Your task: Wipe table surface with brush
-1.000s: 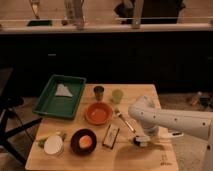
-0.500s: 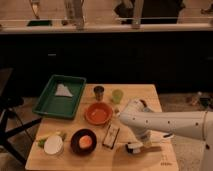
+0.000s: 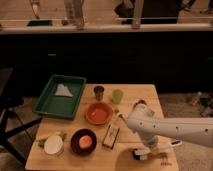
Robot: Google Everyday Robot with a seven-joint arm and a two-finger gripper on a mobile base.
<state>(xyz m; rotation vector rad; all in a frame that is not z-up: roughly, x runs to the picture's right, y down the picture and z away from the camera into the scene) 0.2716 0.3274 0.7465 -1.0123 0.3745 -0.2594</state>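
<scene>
Table surface (image 3: 150, 95), claw (image 3: 141, 154) low over it

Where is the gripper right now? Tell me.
In the camera view the gripper is low over the near right part of the table surface, right of the dark rectangular block and near the table's front edge.
</scene>
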